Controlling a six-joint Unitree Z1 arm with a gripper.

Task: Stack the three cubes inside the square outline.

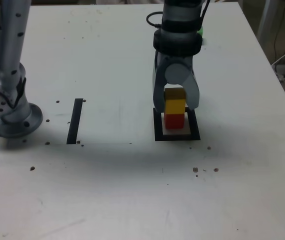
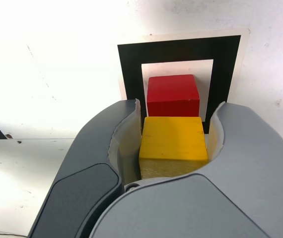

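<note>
The red cube (image 1: pixel 173 121) sits inside the square outline (image 1: pixel 177 136), with the yellow cube (image 1: pixel 174 106) on top of it and the gripper (image 1: pixel 175 100) clamped on the yellow. A green patch at the arm's 1 o'clock is probably the third cube (image 1: pixel 200 33), not yet stacked. The table (image 1: pixel 132 190) lies open toward 6 o'clock; the black strip (image 1: pixel 75 121) is well apart at 9.
</note>
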